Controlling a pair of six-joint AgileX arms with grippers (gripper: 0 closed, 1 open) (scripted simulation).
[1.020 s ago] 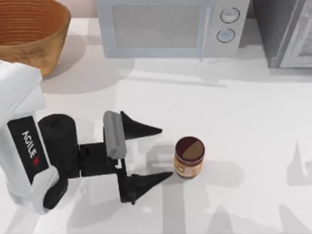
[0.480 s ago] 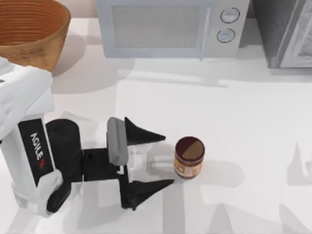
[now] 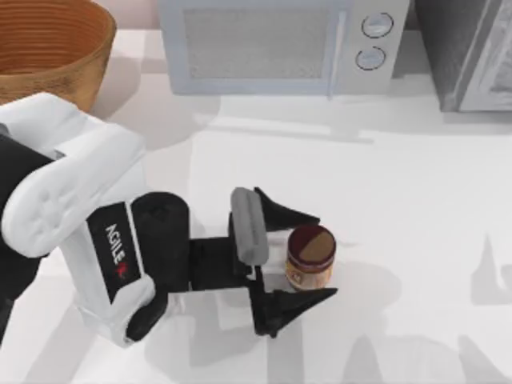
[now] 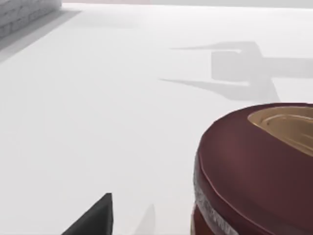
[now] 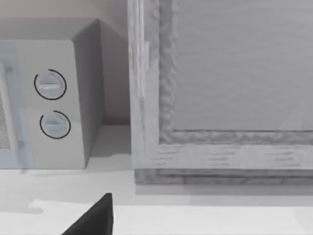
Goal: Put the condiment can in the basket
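On the white table [image 3: 416, 184], near its middle, the left gripper [image 3: 307, 258] of an AgileX arm reaches in from the left side with its two dark fingers [image 3: 286, 216] spread wide, one on either side of the condiment can [image 3: 310, 258]. The can stands upright between the fingertips, and neither finger appears to press against it (a sliver of table shows beside each), so the gripper is released rather than clamped. From the left wrist camera, the can's dark brown lid [image 4: 254, 161] looms close, with a tan patch at its centre and one black fingertip [image 4: 93, 218] off to the side. At the table's far left corner sits the basket [image 3: 52, 48], well apart from the can and partly cut off by the frame. A microwave [image 3: 280, 44] with two round dials stands along the back edge. The right wrist camera looks toward that microwave [image 5: 49, 103] and a grey cabinet [image 5: 220, 88] beside it, one dark fingertip of the right gripper [image 5: 93, 218] in its foreground
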